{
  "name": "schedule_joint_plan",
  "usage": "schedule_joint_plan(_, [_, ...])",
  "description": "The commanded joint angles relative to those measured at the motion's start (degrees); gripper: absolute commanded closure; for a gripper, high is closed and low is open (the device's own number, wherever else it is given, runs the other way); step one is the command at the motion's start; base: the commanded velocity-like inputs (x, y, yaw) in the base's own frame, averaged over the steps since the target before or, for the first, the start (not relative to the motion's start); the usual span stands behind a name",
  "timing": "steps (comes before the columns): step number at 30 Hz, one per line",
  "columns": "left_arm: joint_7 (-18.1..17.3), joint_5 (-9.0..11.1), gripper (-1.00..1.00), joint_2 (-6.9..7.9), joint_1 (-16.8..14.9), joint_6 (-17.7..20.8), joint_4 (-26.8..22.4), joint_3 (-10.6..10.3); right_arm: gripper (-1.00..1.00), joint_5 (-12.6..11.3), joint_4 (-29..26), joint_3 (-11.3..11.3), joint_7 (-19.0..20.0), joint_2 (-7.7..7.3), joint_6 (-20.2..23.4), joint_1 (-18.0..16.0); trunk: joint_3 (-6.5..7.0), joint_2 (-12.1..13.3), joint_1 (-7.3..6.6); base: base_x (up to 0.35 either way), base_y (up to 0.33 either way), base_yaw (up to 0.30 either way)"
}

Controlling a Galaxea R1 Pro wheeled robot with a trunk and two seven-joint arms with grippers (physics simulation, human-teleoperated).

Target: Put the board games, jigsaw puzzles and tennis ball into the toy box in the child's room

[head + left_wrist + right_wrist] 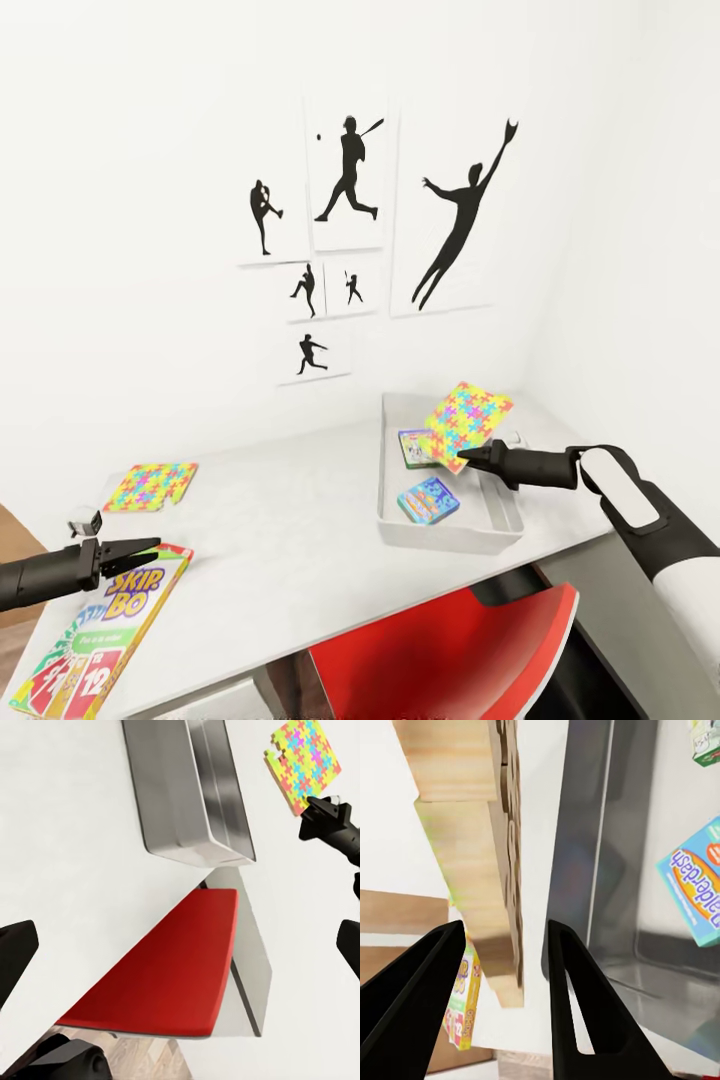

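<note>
My right tool [466, 459] grips one jigsaw puzzle [468, 414] over the toy box [450, 530], two board games inside. Left tool [150, 546], spread, near the Skip-Bo game [95, 640]; second puzzle [150, 487] remains on the surface [290, 540].

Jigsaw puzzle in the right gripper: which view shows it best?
Head view: the jigsaw puzzle shows its full patterned face, tilted over the toy box. Left wrist view shows it larger, at the edge. Right wrist view shows just its wooden back between the fingers.
</note>
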Motion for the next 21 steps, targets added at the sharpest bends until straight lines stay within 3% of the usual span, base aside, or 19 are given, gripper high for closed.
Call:
schedule_joint_plan(1, [-0.26,-0.07,-1.00,-0.02,-0.04,0.63,-0.35,0.02,1.00,0.67,0.02,0.18,0.57,-0.05,0.03,-0.37,-0.23,-0.13,0.03,0.000,0.000,0.000])
schedule_joint_plan(21, [-0.26,-0.07,-1.00,-0.60,-0.73,0.54,-2.38,0.10,1.00,0.64,-0.30,0.36,0.57,0.00,0.03,-0.25,-1.30,-0.13,0.03,0.000,0.000,0.000])
